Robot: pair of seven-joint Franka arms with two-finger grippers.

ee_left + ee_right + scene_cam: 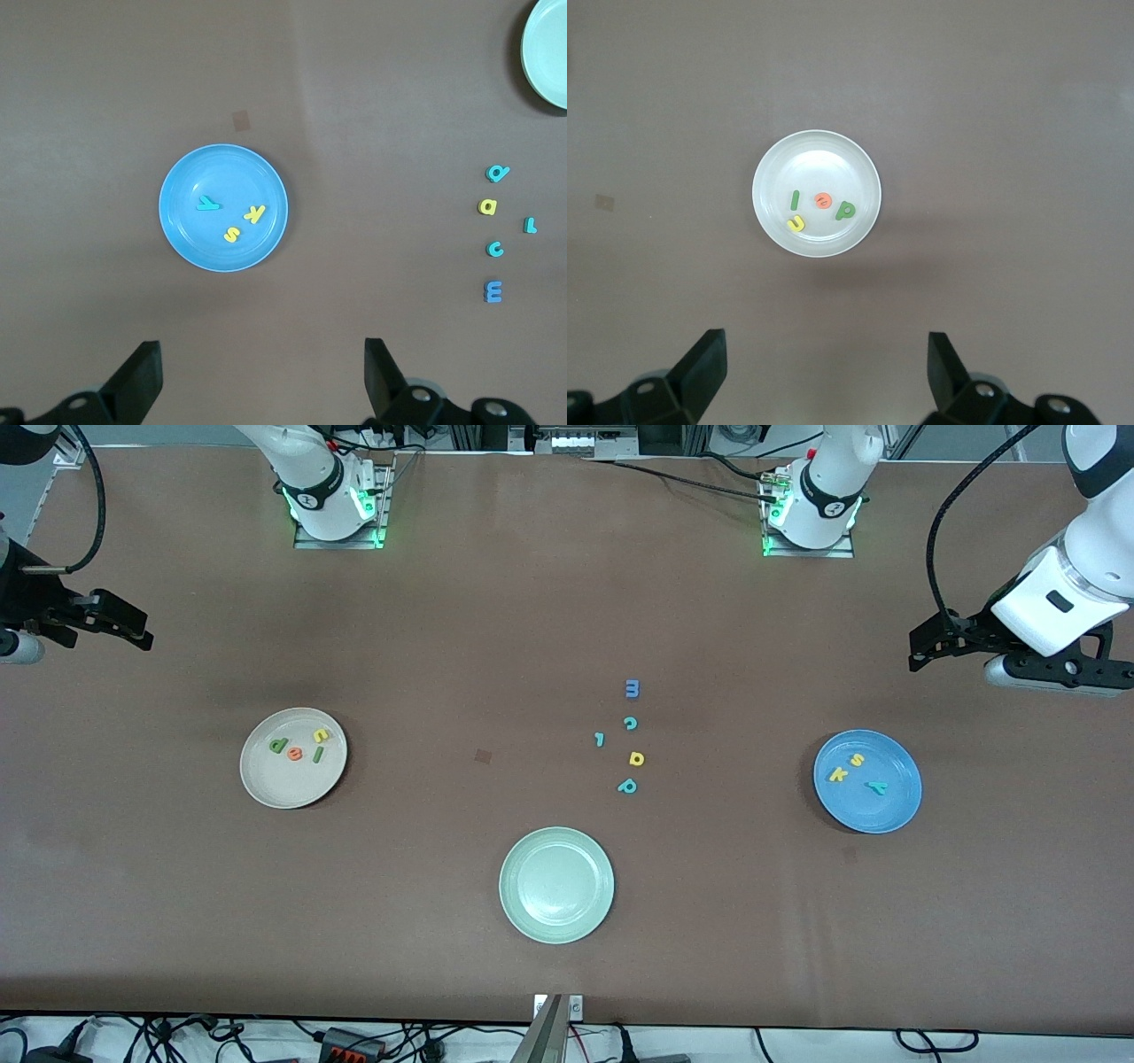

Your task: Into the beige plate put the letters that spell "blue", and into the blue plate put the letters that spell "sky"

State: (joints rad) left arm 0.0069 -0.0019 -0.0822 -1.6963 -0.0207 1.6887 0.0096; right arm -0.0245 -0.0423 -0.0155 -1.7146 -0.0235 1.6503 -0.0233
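We see both hands spread wide, holding nothing, touching nothing. Left hand [261, 381] hangs in the air at the left arm's end of the bench [532, 602], with the blue plate [182, 226] right under its wrist camera. Right hand [824, 381] hangs at the right arm's end, with the beige plate [859, 168] right under its camera. Both arms wait.

In the beige plate we count four letters: green b [845, 210], orange e [822, 201], green l [795, 199], yellow u [796, 223]. The u lies close to the l; the others lie apart.

In the blue plate we count three: teal y [207, 204], yellow k [255, 213], yellow s [232, 234], close together but apart.

Spare letters lie on the bare bench between the two hands, nearer the left one: blue m [632, 688], teal c [630, 724], small teal hooked letter [600, 739], yellow round-bowled letter [636, 759], teal round-bowled letter [627, 786]. A pale green plate [532, 921] sits near them, nearer the front camera, with nothing in it.

Cut off: the right arm runs off the front view's edge, but its hand [120, 624] shows there; the wrist views show just the fingertips. The green plate is clipped at the left wrist view's corner. A small dark square patch [483, 756] marks the bench; we cannot tell what it is. No readable writing beyond the letters.
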